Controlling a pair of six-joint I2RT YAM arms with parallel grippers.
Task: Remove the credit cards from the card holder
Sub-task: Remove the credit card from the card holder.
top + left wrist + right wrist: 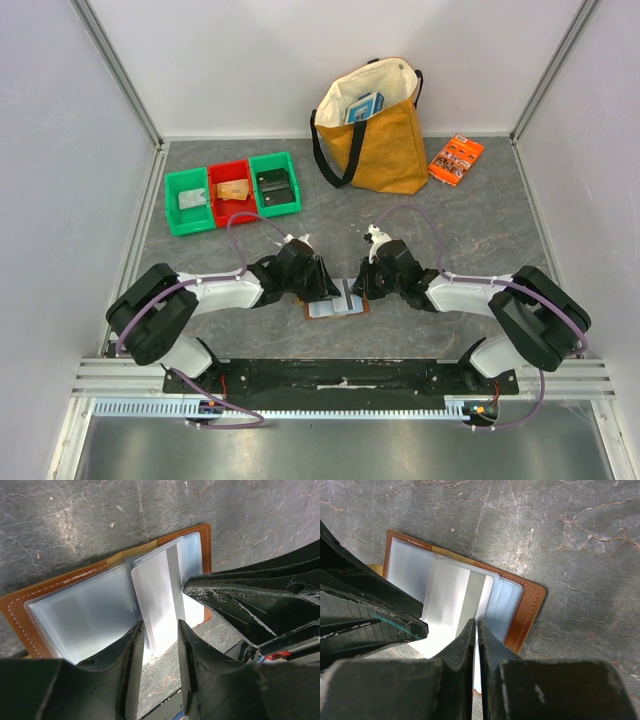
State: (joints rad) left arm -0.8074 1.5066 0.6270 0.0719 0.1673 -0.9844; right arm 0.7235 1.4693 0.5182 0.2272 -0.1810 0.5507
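The extraction step is in hand. The holder (pixel 85 607) lies open on the surface (pixel 75 520), low in the middle of the overhead view between the two arms. One pale card (pixel 156 597) with a grey stripe stands partway out of its middle pocket. The right claw (pixel 475 624) has its fingers pressed almost together on a thin edge beside that stripe; whether it nips the card or the pocket film cannot be told. The left claw (pixel 160 626) is spread, one finger on each side of the card's free long edge, with contact unclear. Next, I judge, the left must close on the card and draw it straight out while the right keeps the holder down.
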